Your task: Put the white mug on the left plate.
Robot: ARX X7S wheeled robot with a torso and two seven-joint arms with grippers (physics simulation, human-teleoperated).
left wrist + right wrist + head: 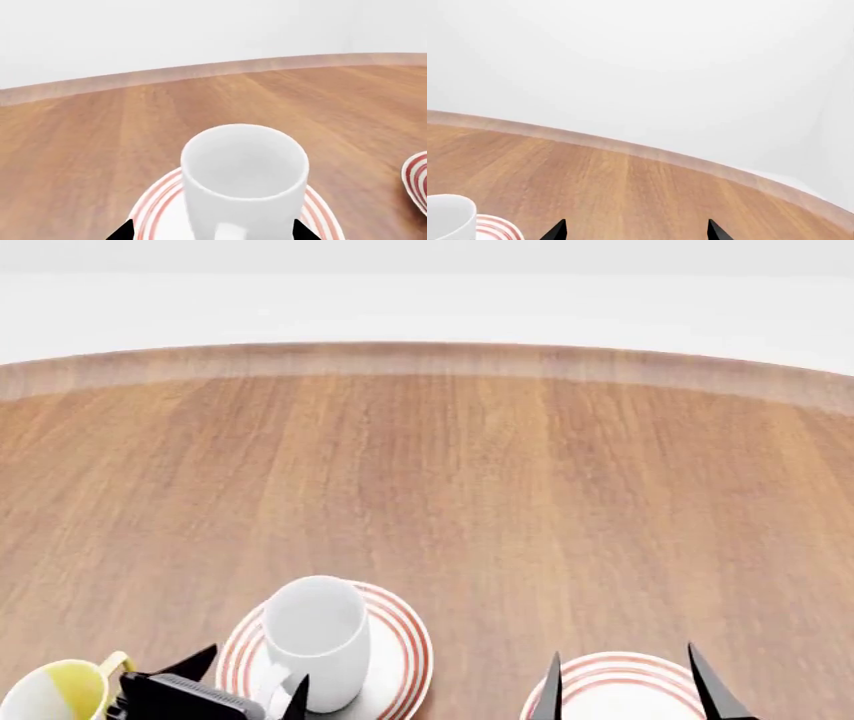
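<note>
The white mug (318, 640) stands upright on the left plate (404, 645), a white plate with red rings. In the left wrist view the mug (243, 170) sits mid-plate (157, 210) with its handle towards the camera. My left gripper (250, 680) is open. Its fingertips (123, 232) stand wide on either side of the mug's base and do not touch it. My right gripper (627, 680) is open and empty above the right plate (621, 688). The right wrist view shows that gripper (636, 232) over bare wood, with the mug (447, 217) at the edge.
A yellow mug with a white inside and yellow handle (60, 690) stands left of the left plate, next to my left gripper. The right plate's rim shows in the left wrist view (417, 175). The wooden table (467, 490) stretches far ahead to a curved edge.
</note>
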